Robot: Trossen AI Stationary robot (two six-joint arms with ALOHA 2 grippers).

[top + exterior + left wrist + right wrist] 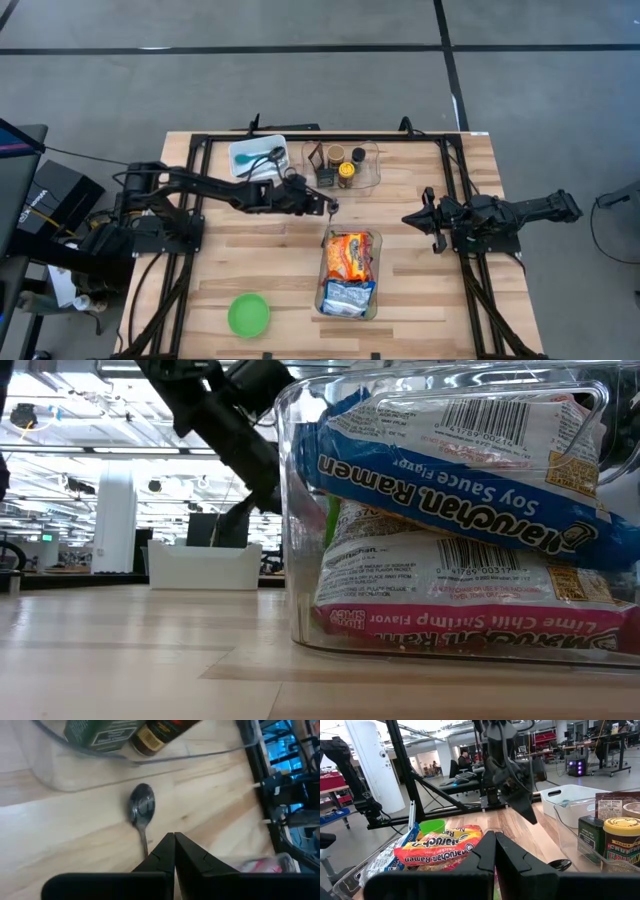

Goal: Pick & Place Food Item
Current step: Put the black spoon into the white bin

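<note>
A clear bin [372, 275] at the table's middle front holds an orange ramen pack [347, 255] and a blue one [347, 297]; it fills the low view [300, 510]. My left gripper [330, 207] is shut just beyond the bin's far end. In the left wrist view it [174, 837] stands over the handle of a dark metal spoon [142, 806] that lies on the wood with its bowl toward the condiment bin. My right gripper [408, 218] is shut and empty, to the right of the ramen bin. My left gripper's shut fingertips [167, 842] stand beside the spoon's handle [145, 842], which runs out of sight under the left finger. They do not touch it. The spoon's bowl rests on the table.
A clear bin [372, 178] with jars and a box stands at the far middle, and a white tray [262, 145] with a teal utensil is to its left. A green bowl [248, 314] sits at the front left. A black frame [200, 200] borders the work area.
</note>
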